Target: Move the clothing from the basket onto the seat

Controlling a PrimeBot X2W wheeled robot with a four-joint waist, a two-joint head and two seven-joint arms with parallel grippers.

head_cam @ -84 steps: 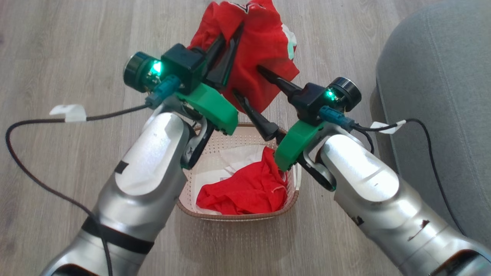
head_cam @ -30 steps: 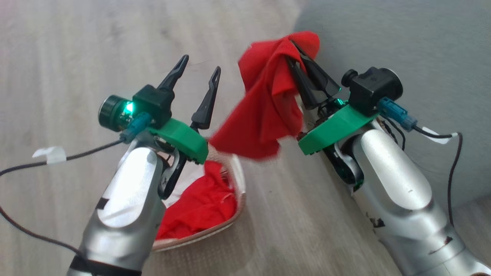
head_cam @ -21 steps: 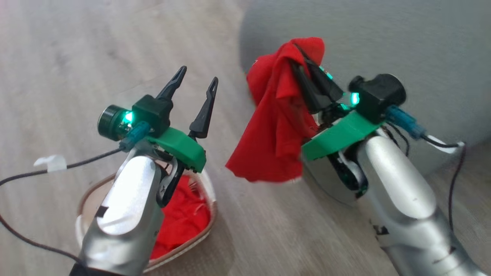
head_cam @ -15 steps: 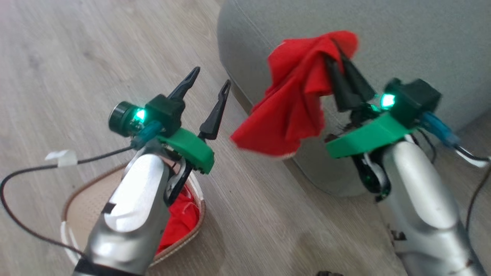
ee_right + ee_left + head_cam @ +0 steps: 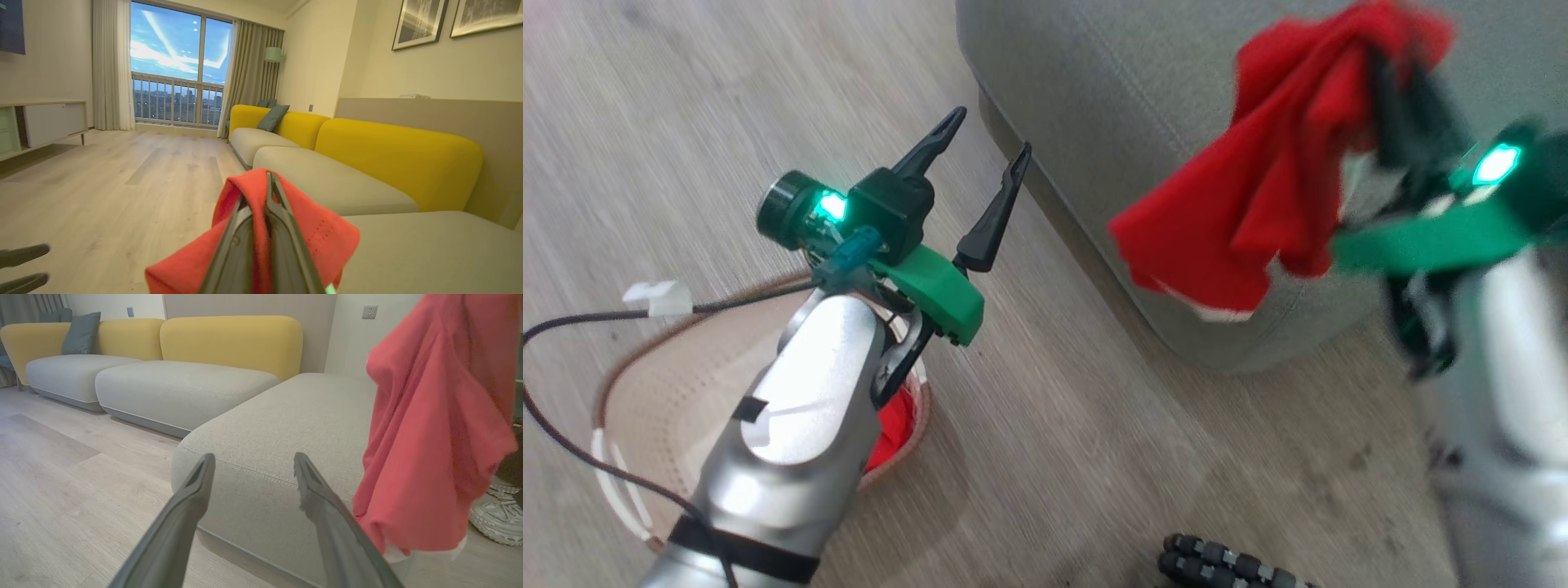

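A living room with a pale wood floor (image 5: 1054, 425), a long sofa with yellow backs (image 5: 392, 155) and a balcony window (image 5: 175, 69) at the far end. In the head view the grey seat (image 5: 1094, 98) takes the upper right, its rounded corner near the middle.

The right tool (image 5: 266, 196), blurred at the right of the head view, has its two dark fingers pressed together, pinching a red garment (image 5: 1258, 204). The garment hangs in folds from the fingers, in the air in front of the seat's near corner. Whether it touches the seat cannot be told. A white edge shows along its lowest hem.

The left tool (image 5: 990, 135) is to the left, over the floor. Its fingers are spread wide, hold nothing and point toward the seat.

The basket (image 5: 678, 367) stands on the floor at the lower left, partly hidden under the left forearm. More red clothing (image 5: 894, 420) lies inside at its right end.

In the left wrist view a pale sneaker (image 5: 496, 516) rests on the floor beyond the garment.
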